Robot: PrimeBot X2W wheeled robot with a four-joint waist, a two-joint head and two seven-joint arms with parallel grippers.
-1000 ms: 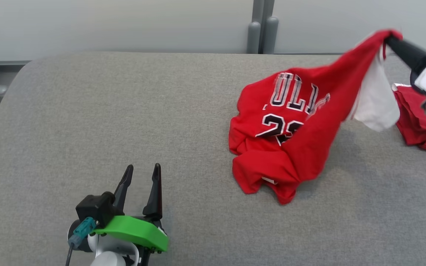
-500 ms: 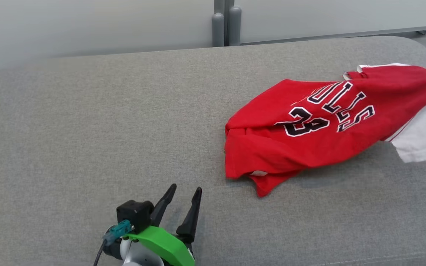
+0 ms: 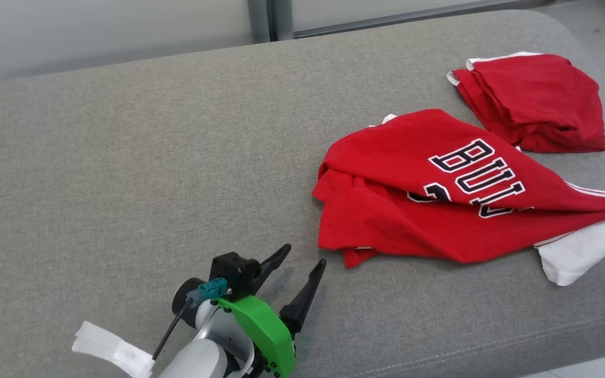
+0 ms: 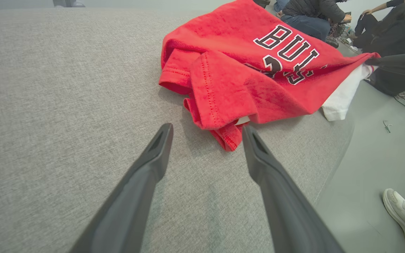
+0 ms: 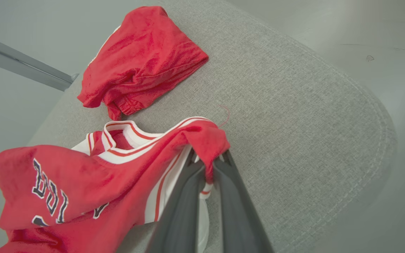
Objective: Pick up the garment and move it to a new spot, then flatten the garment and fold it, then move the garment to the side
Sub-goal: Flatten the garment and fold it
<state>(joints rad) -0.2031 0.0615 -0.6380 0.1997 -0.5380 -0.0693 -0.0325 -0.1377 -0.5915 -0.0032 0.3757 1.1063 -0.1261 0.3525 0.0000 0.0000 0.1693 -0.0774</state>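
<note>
The garment (image 3: 439, 205) is a red jersey with dark lettering and white trim, lying crumpled on the right half of the grey cushioned surface (image 3: 124, 157). My right gripper (image 5: 207, 160) is shut on a red fold of the garment (image 5: 83, 182) near its white-trimmed edge, stretching it out to the right. In the left wrist view that gripper (image 4: 373, 61) pinches the garment's far corner. My left gripper (image 3: 302, 254) stands open just left of the garment's near hem (image 4: 229, 138), holding nothing.
A second red garment (image 3: 533, 100) lies bunched at the far right corner of the surface. The surface's rounded front edge (image 4: 336, 161) drops to a grey floor, where seated people (image 4: 315, 10) and a white shoe (image 4: 399, 211) show.
The head camera has swung right and down. The right gripper has lowered the lifted garment, which now lies flatter and stretched rightward. The left gripper has turned toward the garment's near hem.
</note>
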